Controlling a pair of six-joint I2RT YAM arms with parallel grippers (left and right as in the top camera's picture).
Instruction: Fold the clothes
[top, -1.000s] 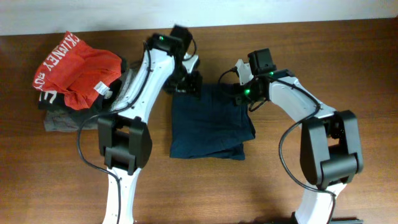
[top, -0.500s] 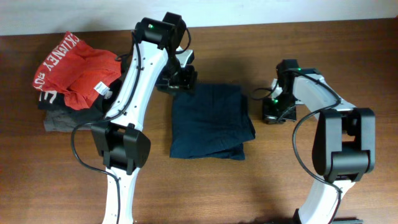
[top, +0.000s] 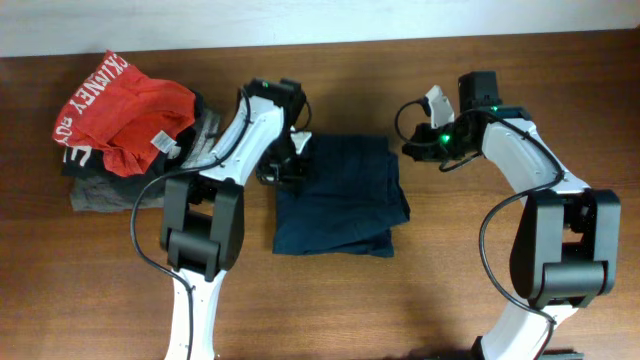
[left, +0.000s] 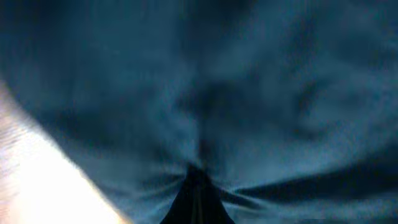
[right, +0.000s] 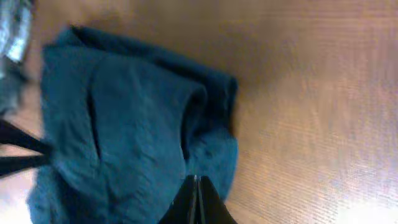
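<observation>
The clothes (top: 340, 195) are one dark navy garment, folded into a rough rectangle at the table's middle. My left gripper (top: 285, 165) is down on its back-left edge. In the left wrist view the navy cloth (left: 261, 81) fills the frame and puckers toward the fingertips of the left gripper (left: 198, 171), which is shut on a pinch of it. My right gripper (top: 413, 148) hovers just off the garment's back-right corner. In the right wrist view the right gripper (right: 196, 179) is shut with nothing in it, over the edge of the clothes (right: 124, 124).
A red garment with white lettering (top: 120, 110) lies on a grey folded garment (top: 100, 195) at the far left. Bare wooden table (top: 520, 60) surrounds the navy piece. Both arm bases stand near the front edge.
My left gripper came down from the garment's back-left corner onto its left edge and shut on the cloth. My right gripper swung up and slightly right, off the back-right corner, still shut.
</observation>
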